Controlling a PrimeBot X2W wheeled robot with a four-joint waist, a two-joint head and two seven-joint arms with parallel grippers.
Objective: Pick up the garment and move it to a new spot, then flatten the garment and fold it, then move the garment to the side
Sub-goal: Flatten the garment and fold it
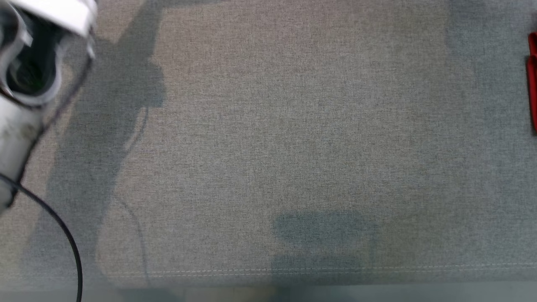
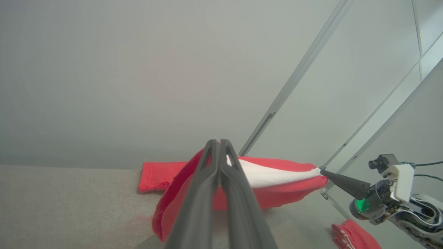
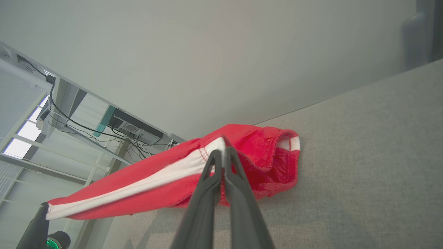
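Left wrist view: the red garment point(image 2: 287, 193) with a white stripe is held stretched between both grippers, one part resting on the grey fabric surface point(image 2: 69, 207). The left gripper point(image 2: 218, 142) is clamped on one end, the right gripper point(image 3: 224, 152) on the other.

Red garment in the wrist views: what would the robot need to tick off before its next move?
1. Grip of left end effector on red garment: ok, shut on it.
2. Grip of right end effector: ok, shut on the garment.
3. Cloth stretched between both: ok, white stripe runs straight.
4. Garment lifted off the grey surface: not ok, one end rests on it.
5. Whether the second red piece belongs to this garment: no, it lies apart.
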